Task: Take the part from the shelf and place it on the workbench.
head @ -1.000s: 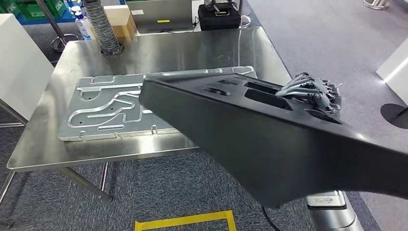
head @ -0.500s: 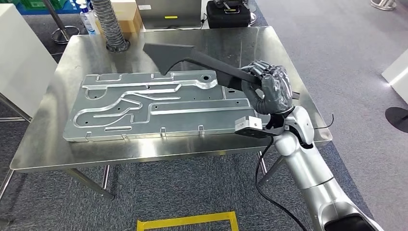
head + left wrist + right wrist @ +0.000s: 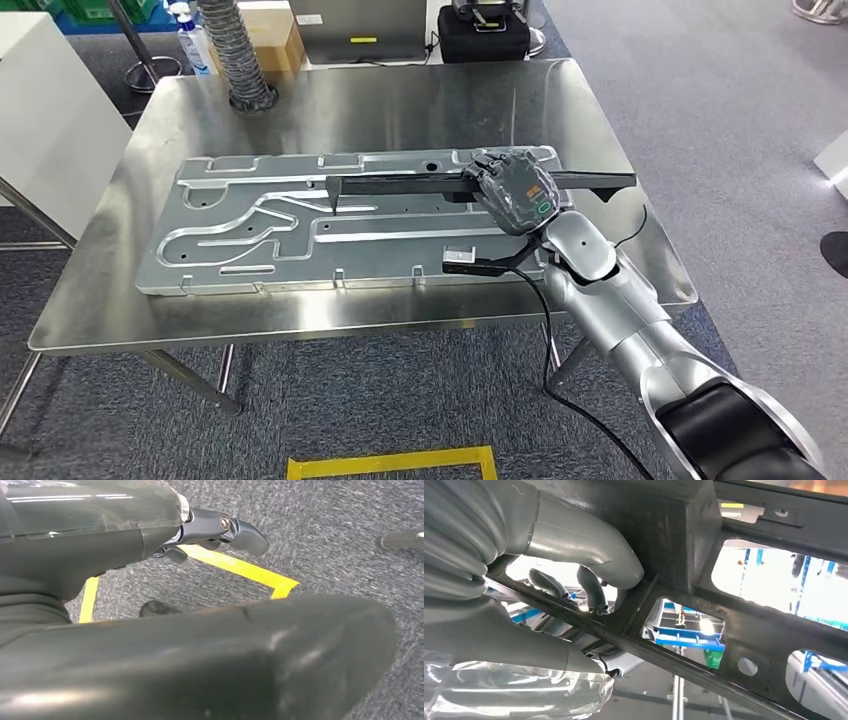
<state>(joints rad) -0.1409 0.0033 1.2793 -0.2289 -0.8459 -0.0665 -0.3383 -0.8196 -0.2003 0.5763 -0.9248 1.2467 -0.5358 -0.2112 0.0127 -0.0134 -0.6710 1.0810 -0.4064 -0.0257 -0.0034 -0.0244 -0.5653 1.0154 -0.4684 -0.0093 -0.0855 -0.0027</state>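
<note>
The part (image 3: 400,184) is a long black plastic frame with cut-outs, held with its broad face upright and seen edge-on just above the right half of the stamped metal plate (image 3: 250,225) on the steel workbench (image 3: 400,100). My right hand (image 3: 512,190) grips it near its right third; whether it touches the plate I cannot tell. In the right wrist view the thumb (image 3: 589,545) and fingers (image 3: 594,595) wrap around a rib of the part (image 3: 734,625). My left hand (image 3: 220,527) hangs over grey carpet, fingers loose and holding nothing.
A grey ribbed hose (image 3: 235,60) stands at the bench's far left, with a cardboard box (image 3: 272,35), a spray bottle (image 3: 195,45) and a black case (image 3: 485,30) behind. A white cabinet (image 3: 40,120) flanks the left side. Yellow tape (image 3: 390,462) marks the floor.
The part has swung from close before the camera out over the bench, then dropped and turned edge-on above the plate's right half. My right arm has stretched forward with it.
</note>
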